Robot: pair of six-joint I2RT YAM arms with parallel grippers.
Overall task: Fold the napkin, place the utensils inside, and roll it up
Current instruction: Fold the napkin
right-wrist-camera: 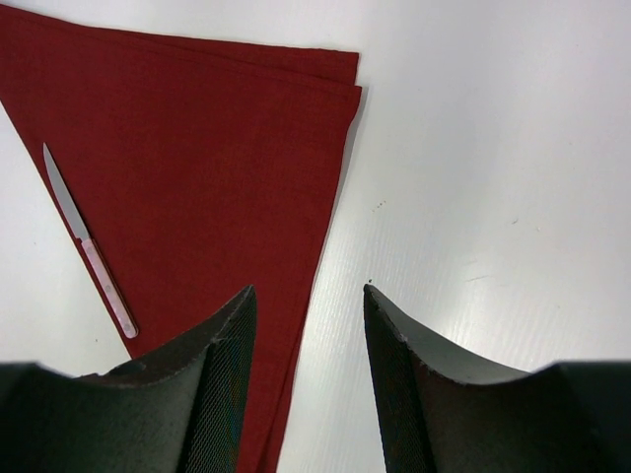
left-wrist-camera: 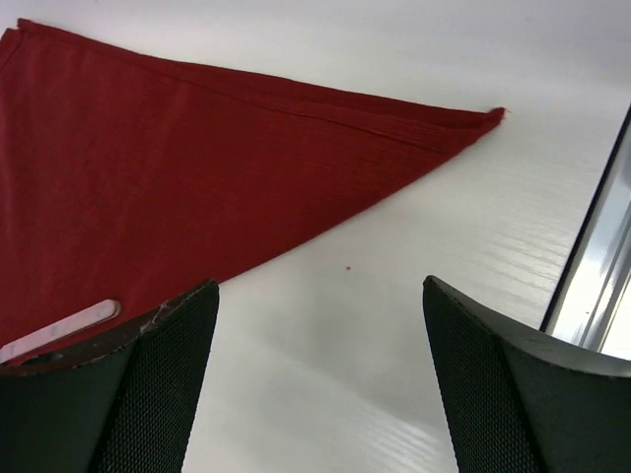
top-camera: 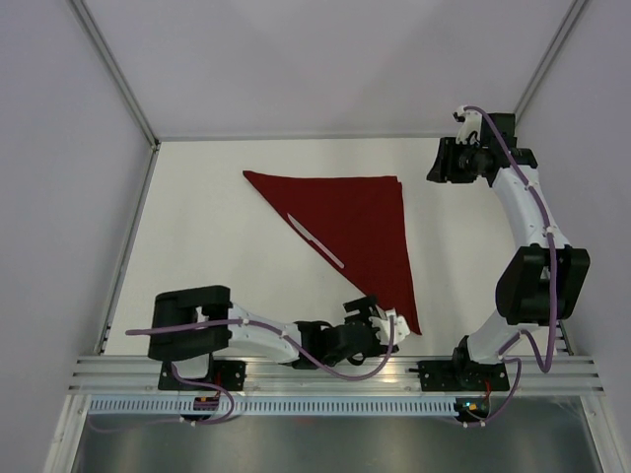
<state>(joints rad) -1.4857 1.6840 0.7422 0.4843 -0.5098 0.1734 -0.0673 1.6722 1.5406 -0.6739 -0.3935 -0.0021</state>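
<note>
Cloth comes first in the overhead view: the napkin (top-camera: pixel 360 222), dark red and folded into a triangle, lies flat on the white surface (top-camera: pixel 212 256) with its straight edge at the far side and one long point reaching toward the arms. The knife (top-camera: pixel 315 240) rests along the slanted left edge, silver tip toward the far left and pale handle nearer. The left hand (top-camera: pixel 380 320) sits low, just beside the near point of the triangle, while the right hand (top-camera: pixel 444 163) is beside the far right corner, a little apart from it. From the left wrist, the left hand (left-wrist-camera: pixel 320 286) is spread wide with only bare surface between its black, mesh-textured fingers (left-wrist-camera: pixel 168 384); the napkin (left-wrist-camera: pixel 177 168) lies ahead and to the left, its layered edges meeting in a sharp tip, and the rounded end of the knife handle (left-wrist-camera: pixel 64 328) shows by the left finger. From the right wrist, the right hand (right-wrist-camera: pixel 309 291) is also parted and grips nothing; the edge of the napkin (right-wrist-camera: pixel 217 168) runs between its fingers (right-wrist-camera: pixel 222 374), and the slim knife (right-wrist-camera: pixel 87 241) lies along the opposite cloth edge, well to the left.
</note>
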